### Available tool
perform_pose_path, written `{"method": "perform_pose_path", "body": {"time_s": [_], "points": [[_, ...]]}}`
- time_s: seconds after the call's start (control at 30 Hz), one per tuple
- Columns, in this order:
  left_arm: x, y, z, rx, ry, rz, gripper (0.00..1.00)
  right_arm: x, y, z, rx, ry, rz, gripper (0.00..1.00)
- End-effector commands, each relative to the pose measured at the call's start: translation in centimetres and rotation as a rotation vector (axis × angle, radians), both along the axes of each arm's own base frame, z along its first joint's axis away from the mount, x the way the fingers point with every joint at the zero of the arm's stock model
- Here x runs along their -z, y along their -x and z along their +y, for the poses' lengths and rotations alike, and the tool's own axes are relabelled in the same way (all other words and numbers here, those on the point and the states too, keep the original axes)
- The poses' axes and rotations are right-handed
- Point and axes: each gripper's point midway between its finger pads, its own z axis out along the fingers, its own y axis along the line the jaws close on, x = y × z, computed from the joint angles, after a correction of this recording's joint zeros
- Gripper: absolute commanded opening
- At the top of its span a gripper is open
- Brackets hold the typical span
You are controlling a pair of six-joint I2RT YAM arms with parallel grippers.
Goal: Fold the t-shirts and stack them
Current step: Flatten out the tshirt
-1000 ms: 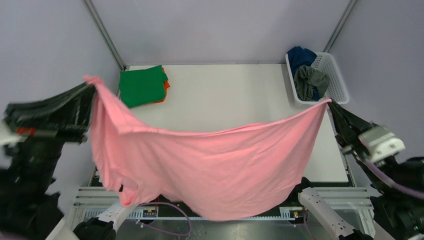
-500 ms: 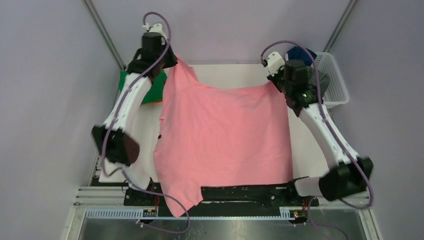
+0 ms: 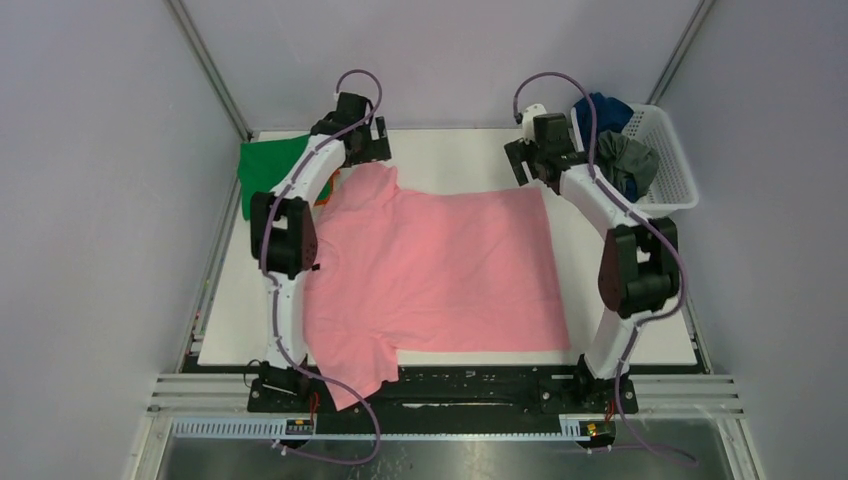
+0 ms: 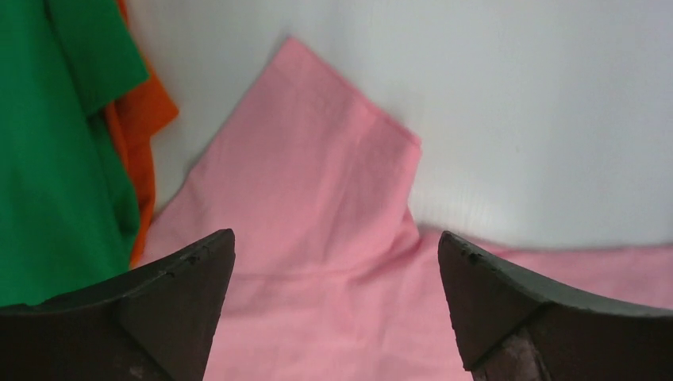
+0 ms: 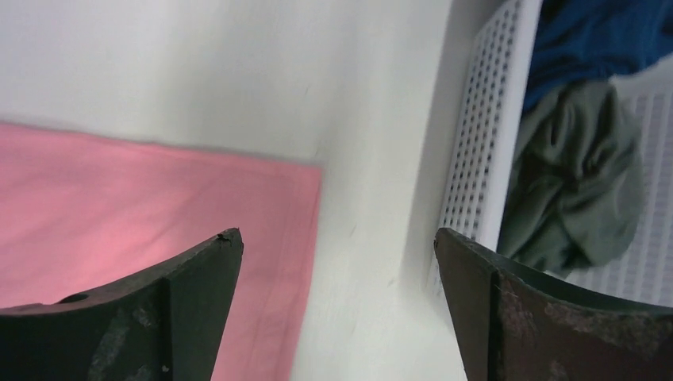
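Observation:
The light pink t-shirt (image 3: 430, 270) lies spread flat on the white table (image 3: 450, 160), one sleeve hanging over the near edge. My left gripper (image 3: 362, 152) hovers open just above its far left sleeve (image 4: 317, 182), holding nothing. My right gripper (image 3: 530, 160) is open over the shirt's far right corner (image 5: 159, 198), also holding nothing. A folded green t-shirt (image 3: 268, 170) lies on an orange one (image 4: 135, 119) at the far left. Dark blue (image 3: 600, 108) and grey (image 3: 625, 165) t-shirts sit crumpled in the basket.
The white lattice basket (image 3: 672, 185) stands at the far right corner, its wall (image 5: 476, 159) close to my right gripper. Both arms stretch along the table's left and right sides. Slanted frame poles rise behind the table.
Both grippers carried the stretched pink t-shirt from the air over the near edge to the far side of the table. They then opened and let go, and it now lies flat.

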Motion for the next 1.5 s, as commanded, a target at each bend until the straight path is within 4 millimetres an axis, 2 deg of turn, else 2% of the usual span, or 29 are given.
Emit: {"method": "perform_pose_path", "body": {"time_s": [0.0,0.13,0.27,0.3,0.43,0.5,0.57,0.73,0.83,0.93,1.03,1.2,1.47], "points": [[-10.2,3.3,-0.1,-0.026,0.121,-0.175,0.99,-7.8,3.8,1.4,0.126,-0.337,-0.193,1.0],[-10.0,9.3,-0.8,-0.015,0.216,-0.164,0.99,-6.7,9.5,3.7,0.118,-0.58,-0.119,0.99],[-10.2,16.1,-1.4,0.011,0.265,-0.205,0.99,-5.3,15.5,7.6,0.061,-0.915,-0.036,0.99],[-9.6,17.5,-1.7,0.023,0.268,-0.196,0.99,-4.9,16.5,8.1,0.063,-0.971,-0.026,1.0],[-6.2,22.1,-2.6,0.046,0.306,-0.124,0.99,0.7,21.4,9.2,0.122,-1.031,0.22,1.0],[-4.1,23.2,-3.4,0.067,0.344,-0.077,0.99,2.5,22.5,9.8,0.124,-1.03,0.29,1.0],[-1.9,23.9,-3.9,0.061,0.36,-0.015,0.99,4.0,22.5,9.8,0.145,-1.011,0.319,0.99],[1.9,23.4,-5.2,0.059,0.369,0.098,0.99,6.2,20.1,9.6,0.212,-0.952,0.357,0.99],[3.7,22.2,-6.0,0.048,0.383,0.144,0.99,7.8,18.5,9.7,0.253,-0.926,0.393,1.0],[6.3,20.9,-7.0,0.042,0.38,0.221,0.99,10.3,17.6,9.5,0.316,-0.879,0.458,0.99],[8.3,19.5,-7.7,0.028,0.369,0.285,0.99,12.1,16.7,8.7,0.382,-0.836,0.499,0.99],[9.6,17.1,-9.3,0.033,0.386,0.336,0.99,13.4,15.4,7.3,0.474,-0.817,0.569,1.0],[9.6,12.2,-11.8,0.045,0.411,0.364,0.99,11.9,10.9,6.8,0.519,-0.945,0.622,0.99]]}}
